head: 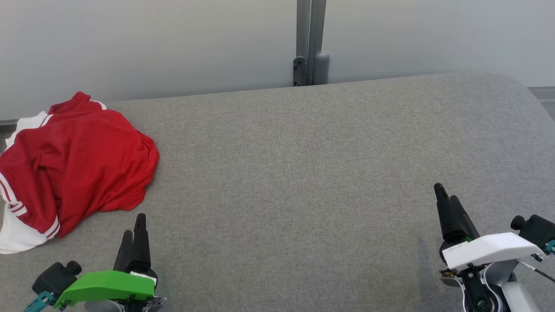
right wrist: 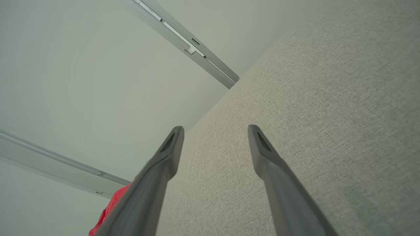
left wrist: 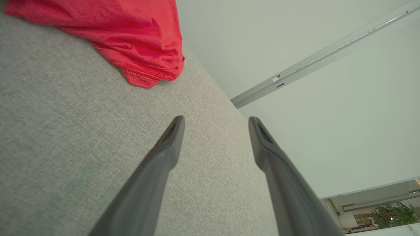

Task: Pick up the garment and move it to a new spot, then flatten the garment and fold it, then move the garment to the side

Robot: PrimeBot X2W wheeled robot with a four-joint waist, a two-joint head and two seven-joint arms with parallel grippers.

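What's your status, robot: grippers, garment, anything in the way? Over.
Left gripper open, empty. Right gripper open, empty. Red-and-white garment crumpled, far left of grey surface, untouched. No obstruction seen.

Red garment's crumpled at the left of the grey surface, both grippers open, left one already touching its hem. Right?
Not touching: the left gripper sits short of the red garment, with bare grey surface between them, as the left wrist view shows. The rest holds.

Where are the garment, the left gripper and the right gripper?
garment point(head: 82, 160), head view, red body.
left gripper point(left wrist: 216, 118), left wrist view, between fingertips.
right gripper point(right wrist: 215, 127), right wrist view, between fingertips.
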